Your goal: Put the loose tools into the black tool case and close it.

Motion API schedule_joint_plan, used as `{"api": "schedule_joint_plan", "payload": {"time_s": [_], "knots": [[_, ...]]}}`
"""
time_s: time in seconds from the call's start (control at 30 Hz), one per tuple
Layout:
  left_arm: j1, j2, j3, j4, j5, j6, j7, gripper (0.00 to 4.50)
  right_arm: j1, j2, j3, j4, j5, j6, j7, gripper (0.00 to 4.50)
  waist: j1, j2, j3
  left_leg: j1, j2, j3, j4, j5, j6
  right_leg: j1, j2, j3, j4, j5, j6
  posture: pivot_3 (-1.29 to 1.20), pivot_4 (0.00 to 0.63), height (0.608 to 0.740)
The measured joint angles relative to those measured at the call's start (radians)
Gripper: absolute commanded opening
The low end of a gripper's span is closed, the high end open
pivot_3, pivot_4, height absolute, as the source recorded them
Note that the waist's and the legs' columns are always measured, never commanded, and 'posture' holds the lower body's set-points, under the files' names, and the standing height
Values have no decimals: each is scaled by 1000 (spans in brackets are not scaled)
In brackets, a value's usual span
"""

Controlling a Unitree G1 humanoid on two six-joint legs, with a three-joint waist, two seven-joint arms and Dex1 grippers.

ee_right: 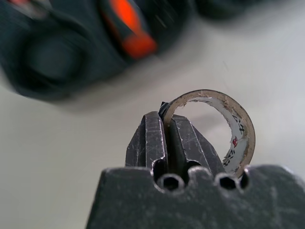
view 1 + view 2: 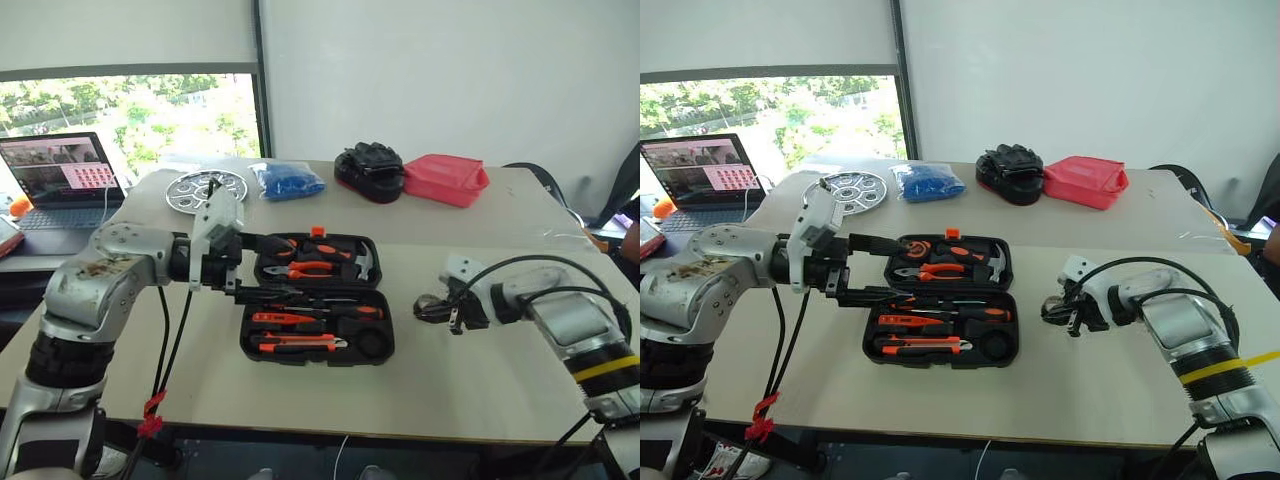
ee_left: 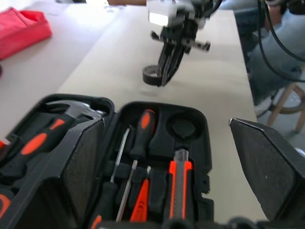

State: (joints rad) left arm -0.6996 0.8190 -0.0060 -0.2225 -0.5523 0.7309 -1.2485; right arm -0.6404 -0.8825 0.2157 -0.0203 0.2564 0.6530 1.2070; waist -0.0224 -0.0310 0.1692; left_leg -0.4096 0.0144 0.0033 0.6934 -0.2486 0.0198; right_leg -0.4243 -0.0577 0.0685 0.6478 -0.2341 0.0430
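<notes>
tool case (image 2: 318,340): 1 | screwdrivers (image 3: 141,133): 2 | utility knife (image 3: 177,183): 1 | tape roll (image 1: 224,129): 1

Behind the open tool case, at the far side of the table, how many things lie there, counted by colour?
Silver: 1, the round dish
Blue: 1, the bag
Black: 1, the glove pile
Red: 1, the container
Total: 4

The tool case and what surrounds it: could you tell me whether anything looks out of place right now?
Only the tape roll: it is outside the open tool case, pinched by its wall in the right gripper above the table. The case's round slot sits empty.
</notes>
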Motion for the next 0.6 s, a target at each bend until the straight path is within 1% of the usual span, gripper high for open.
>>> {"api": "schedule_joint_plan", "payload": {"time_s": [0.1,0.2,0.4,0.6], "knots": [[4,7,-9,1,1,-19,-13,4500,5,3,-6,-157,45,68,3,36,3,0,0,0,0,0,0,0,0,0,0,0,0,0,0,0,150,740],[4,9,-13,2,1,-33,-20,4500,30,22,41,-262,43,106,-21,36,5,0,0,0,0,0,1,0,0,1,0,0,0,0,0,0,150,740],[5,15,-16,2,1,-35,-23,4500,61,65,159,-300,-10,127,-83,36,7,0,0,-1,-1,0,1,0,0,0,-1,0,0,0,0,0,150,740],[5,16,-29,2,9,-43,-27,4500,26,110,186,-292,-39,132,-109,36,6,0,0,0,0,0,1,0,0,0,0,-1,0,0,0,0,150,740]]}}
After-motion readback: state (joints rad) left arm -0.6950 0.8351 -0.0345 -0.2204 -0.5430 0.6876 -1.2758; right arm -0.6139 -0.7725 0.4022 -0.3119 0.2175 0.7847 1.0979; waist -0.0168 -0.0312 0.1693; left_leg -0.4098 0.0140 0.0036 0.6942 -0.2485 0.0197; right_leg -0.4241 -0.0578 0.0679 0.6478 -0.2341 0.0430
